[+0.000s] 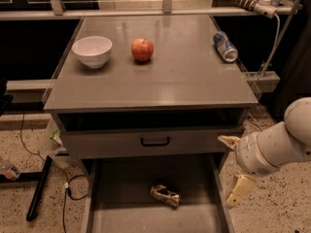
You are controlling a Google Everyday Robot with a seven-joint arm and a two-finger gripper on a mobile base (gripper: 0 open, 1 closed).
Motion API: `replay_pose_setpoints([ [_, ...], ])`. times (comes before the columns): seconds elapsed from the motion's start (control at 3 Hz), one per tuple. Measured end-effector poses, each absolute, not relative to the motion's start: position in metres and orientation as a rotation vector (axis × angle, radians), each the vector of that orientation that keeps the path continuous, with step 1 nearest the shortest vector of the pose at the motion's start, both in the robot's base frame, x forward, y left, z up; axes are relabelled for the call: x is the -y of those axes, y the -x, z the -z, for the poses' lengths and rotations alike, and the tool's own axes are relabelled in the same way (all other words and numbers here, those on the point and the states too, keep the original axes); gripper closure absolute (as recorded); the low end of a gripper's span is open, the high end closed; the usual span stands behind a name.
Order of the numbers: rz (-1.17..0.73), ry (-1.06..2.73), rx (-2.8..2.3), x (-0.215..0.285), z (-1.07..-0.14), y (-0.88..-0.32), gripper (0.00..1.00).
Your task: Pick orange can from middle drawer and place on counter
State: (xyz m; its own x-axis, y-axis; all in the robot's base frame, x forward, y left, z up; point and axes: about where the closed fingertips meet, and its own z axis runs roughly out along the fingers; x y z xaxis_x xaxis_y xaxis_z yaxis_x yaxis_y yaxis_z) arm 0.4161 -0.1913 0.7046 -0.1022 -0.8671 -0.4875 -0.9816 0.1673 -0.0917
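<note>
The orange can (pixel 165 195) is a crumpled gold-brown can lying on its side on the floor of the open middle drawer (pixel 126 212), near its centre. My gripper (pixel 233 171) hangs at the right, just outside the drawer's right wall, level with the can and well to its right. Its two cream fingers are spread apart and hold nothing. The grey counter (pixel 160 81) lies above the drawers.
On the counter stand a white bowl (pixel 92 51) at back left, a red apple (pixel 142 49) beside it and a blue-and-silver can (pixel 225 46) lying at the back right edge. A shut drawer front with a black handle (pixel 155 141) sits above the open drawer. Cables lie on the floor at left.
</note>
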Motion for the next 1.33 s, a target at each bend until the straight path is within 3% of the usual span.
replay_pose_setpoints([
  [1.33, -0.427, 1.639, -1.987, 0.166, -0.545, -0.448, 0.0],
])
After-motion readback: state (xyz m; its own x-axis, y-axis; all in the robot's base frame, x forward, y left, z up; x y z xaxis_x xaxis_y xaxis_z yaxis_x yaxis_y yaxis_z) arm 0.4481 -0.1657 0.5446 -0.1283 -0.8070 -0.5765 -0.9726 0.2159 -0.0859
